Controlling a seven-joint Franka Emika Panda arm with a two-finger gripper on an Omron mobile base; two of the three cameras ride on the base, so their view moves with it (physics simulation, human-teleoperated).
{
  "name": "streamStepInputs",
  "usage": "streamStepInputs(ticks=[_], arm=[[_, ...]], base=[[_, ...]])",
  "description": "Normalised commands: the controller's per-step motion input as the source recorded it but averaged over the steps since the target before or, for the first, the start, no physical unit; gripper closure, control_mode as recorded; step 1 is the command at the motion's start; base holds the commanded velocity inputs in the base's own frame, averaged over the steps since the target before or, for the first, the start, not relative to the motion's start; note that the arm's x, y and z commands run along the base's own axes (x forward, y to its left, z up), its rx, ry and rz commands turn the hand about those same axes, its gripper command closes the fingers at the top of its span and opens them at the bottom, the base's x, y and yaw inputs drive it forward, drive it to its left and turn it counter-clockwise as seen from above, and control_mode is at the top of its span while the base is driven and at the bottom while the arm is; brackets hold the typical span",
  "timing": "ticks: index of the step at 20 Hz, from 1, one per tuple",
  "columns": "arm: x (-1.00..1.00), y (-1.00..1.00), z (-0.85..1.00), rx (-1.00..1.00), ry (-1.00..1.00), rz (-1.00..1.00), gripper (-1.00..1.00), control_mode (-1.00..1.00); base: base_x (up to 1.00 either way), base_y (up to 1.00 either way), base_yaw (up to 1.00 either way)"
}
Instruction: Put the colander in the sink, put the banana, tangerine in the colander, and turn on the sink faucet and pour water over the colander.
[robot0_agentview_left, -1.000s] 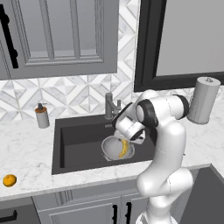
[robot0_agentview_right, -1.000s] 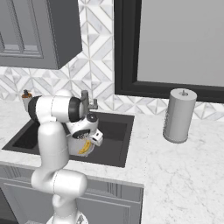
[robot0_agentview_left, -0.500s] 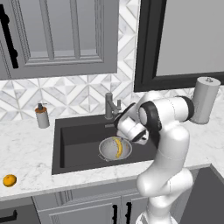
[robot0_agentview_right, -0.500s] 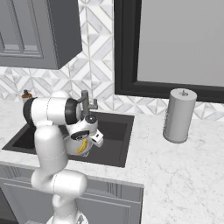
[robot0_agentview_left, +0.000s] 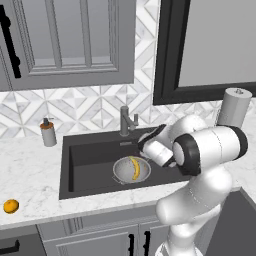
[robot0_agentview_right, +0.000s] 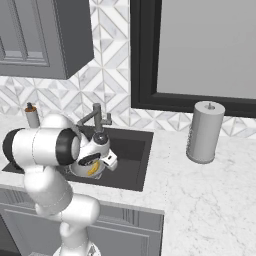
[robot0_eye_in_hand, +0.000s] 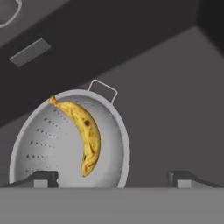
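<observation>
Inside the sink (robot0_agentview_left: 90, 167), the colander (robot0_agentview_left: 120, 172) sits on the basin floor toward the faucet side, and the banana (robot0_agentview_left: 135, 168) lies in it, its long axis running from the near rim toward the sink faucet (robot0_agentview_left: 127, 121). The gripper (robot0_eye_in_hand: 113, 178) hangs just above the colander's right edge with jaws spread wide and nothing between them. The next piece, the tangerine (robot0_agentview_left: 11, 205), rests on the counter well to the left of the sink, near its front edge, so by my reading the arm must swing left across the basin. The left base view shows that fruit; the hand view instead gives the banana's curve and the colander's handle.
</observation>
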Motion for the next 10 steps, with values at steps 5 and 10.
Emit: streamStepInputs(ticks=[5, 10], arm=[[-0.48, -0.02, 0.82, 0.0, 0.0, 0.04, -1.0, -1.0], [-0.38, 0.0, 0.9, 0.0, 0.01, 0.15, -1.0, -1.0]], base=[[0.0, 0.0, 0.0], [0.0, 0.0, 0.0]])
